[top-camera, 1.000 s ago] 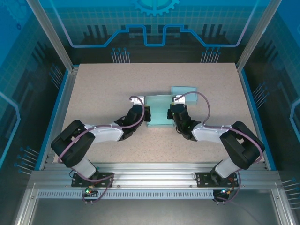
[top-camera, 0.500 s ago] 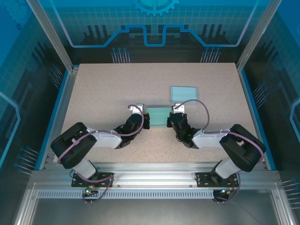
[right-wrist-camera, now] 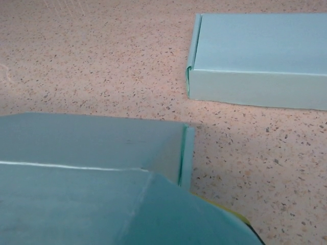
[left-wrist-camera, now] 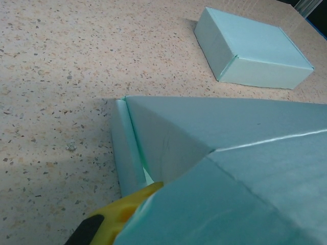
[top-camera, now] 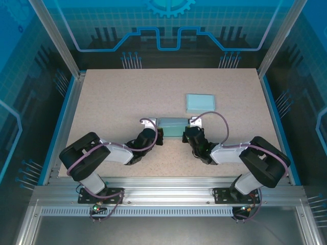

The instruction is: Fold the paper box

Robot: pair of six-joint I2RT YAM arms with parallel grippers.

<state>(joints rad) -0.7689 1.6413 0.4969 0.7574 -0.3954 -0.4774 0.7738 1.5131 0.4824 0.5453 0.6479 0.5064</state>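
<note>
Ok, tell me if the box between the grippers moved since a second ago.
Yes. The held box drew its far edge nearward, away from the unmoved finished box.

I am counting two teal paper boxes, one half-folded box (top-camera: pixel 171 125) and one closed box (top-camera: pixel 200 102), on one worktop (top-camera: pixel 112 102), plus my left pincer (top-camera: pixel 160 135) and my right pincer (top-camera: pixel 184 134).

Pale teal paper box (top-camera: pixel 171 125), speckled beige table (top-camera: pixel 112 97)
</note>
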